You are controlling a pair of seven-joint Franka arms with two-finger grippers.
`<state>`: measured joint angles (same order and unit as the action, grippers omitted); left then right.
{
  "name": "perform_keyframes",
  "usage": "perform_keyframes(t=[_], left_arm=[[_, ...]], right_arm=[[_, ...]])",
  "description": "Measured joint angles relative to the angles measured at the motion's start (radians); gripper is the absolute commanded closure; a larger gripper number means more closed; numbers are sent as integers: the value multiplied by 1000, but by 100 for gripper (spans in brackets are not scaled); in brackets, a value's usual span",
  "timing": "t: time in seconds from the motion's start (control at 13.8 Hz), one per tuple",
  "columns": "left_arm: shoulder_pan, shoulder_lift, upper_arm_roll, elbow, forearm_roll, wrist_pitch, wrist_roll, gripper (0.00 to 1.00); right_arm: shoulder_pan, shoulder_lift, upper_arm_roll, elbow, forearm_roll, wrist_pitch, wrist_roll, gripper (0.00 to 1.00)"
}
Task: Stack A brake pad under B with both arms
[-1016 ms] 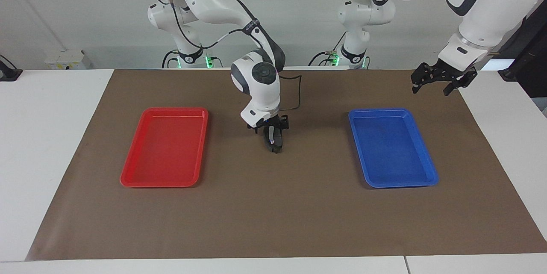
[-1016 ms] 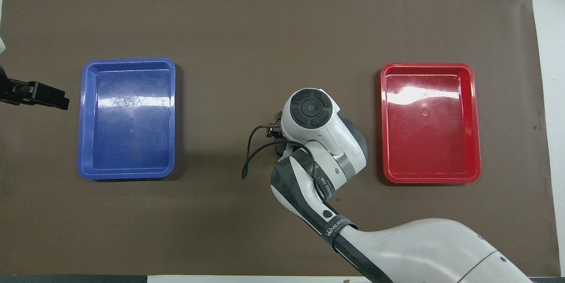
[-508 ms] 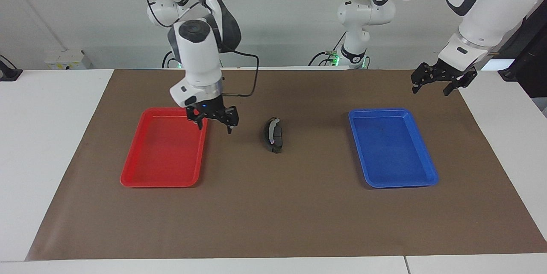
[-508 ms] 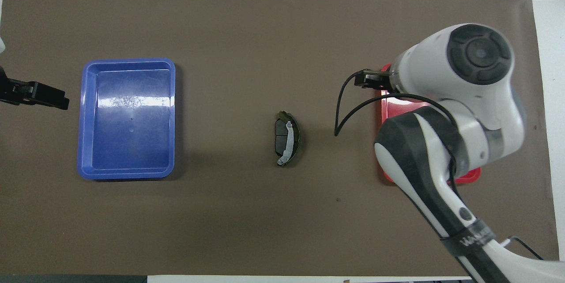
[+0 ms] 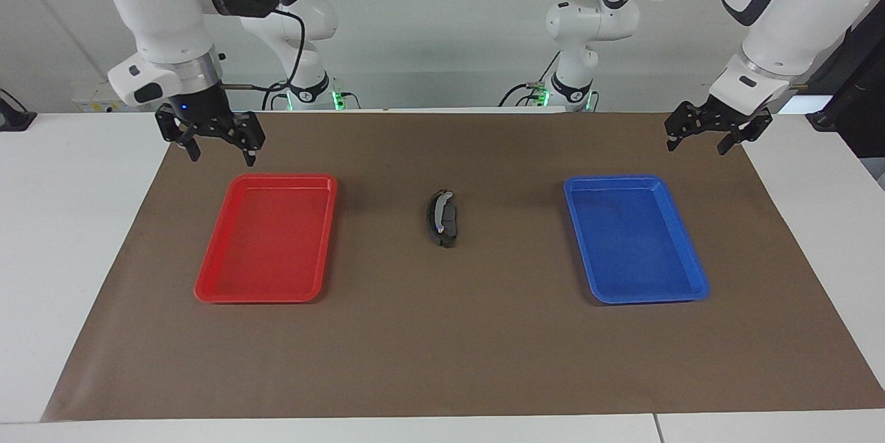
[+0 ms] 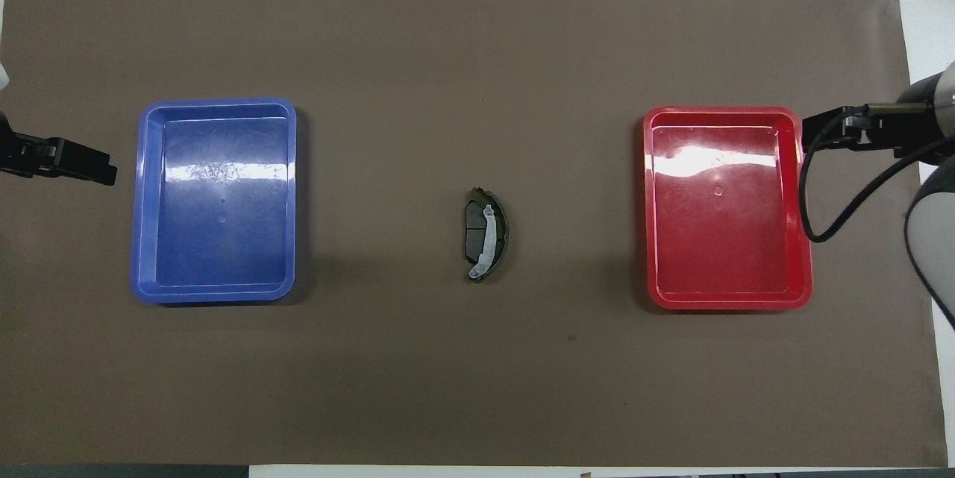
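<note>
Now both pincers empty, right pincer (image 5: 216,142) open, left pincer (image 5: 712,132) open

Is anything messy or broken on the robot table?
Nothing stands out. B lies on the A brake pad in the mat's middle, between the red tray and the blue tray. No cracks or spills show.

We see a matt brown mat (image 6: 477,388), paper-like and smooth, on a white table (image 5: 83,236) with a dull finish. The red tray (image 6: 798,291) and the blue tray (image 6: 145,269) look like glossy moulded plastic and catch bright reflections on their floors. The A brake pad (image 6: 473,228) shows a dull, dark grey face. On it, B (image 6: 488,239) looks paler, a matt light grey strip along its curve.
</note>
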<state>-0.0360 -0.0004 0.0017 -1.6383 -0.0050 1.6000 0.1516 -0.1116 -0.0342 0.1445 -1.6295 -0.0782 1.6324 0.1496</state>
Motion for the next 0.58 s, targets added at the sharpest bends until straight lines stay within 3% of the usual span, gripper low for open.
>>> perform_keyframes(t=[0.44,0.58], left_arm=[[0,0,0,0,0,0,0,0],[0,0,0,0,0,0,0,0]], right_arm=[[5,4,-29,38,44,-107,1,0],[81,4,-116,38,54,-116,2,0]])
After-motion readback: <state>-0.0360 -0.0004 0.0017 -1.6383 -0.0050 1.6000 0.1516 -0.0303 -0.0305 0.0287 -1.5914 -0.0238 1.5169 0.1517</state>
